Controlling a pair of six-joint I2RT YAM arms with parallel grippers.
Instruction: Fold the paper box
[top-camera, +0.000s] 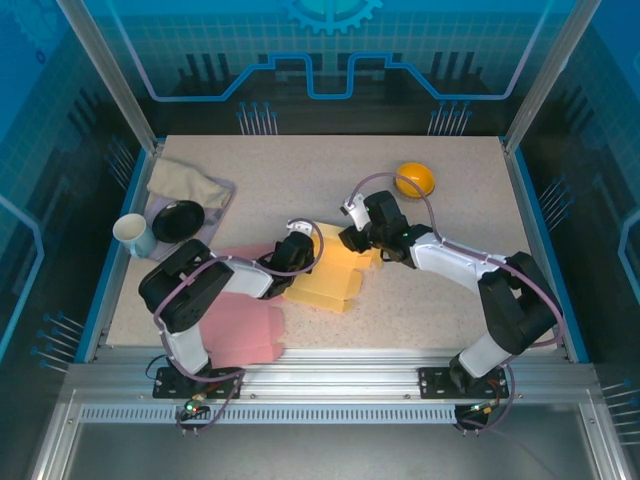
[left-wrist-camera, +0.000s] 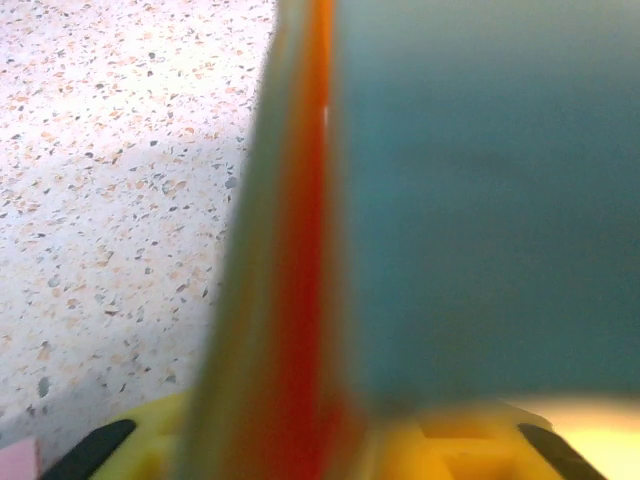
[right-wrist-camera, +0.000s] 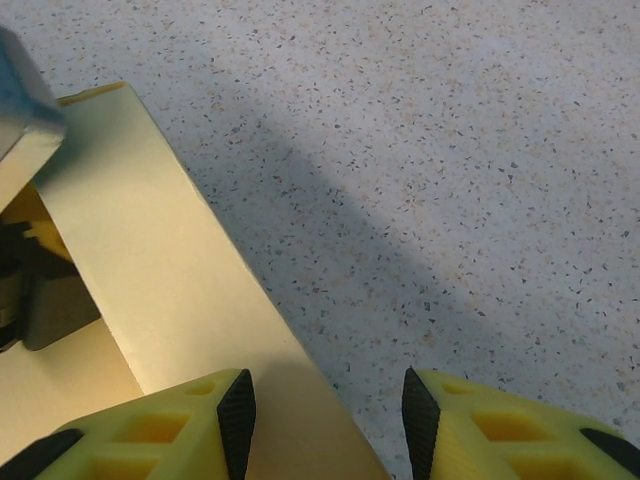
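A flap of the yellow paper box (top-camera: 330, 285) stands between left gripper (top-camera: 300, 240) jaws, grip unclear; right gripper (right-wrist-camera: 325, 415) jaws, half-open and unclamped, straddle its panel edge, likely steadying the fold

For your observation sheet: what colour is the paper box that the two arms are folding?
Pale yellow; the paper box shows best in the top external view.

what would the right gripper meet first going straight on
Probably the yellow paper box flap, which reaches between the right gripper's open jaws, though depth is unclear.
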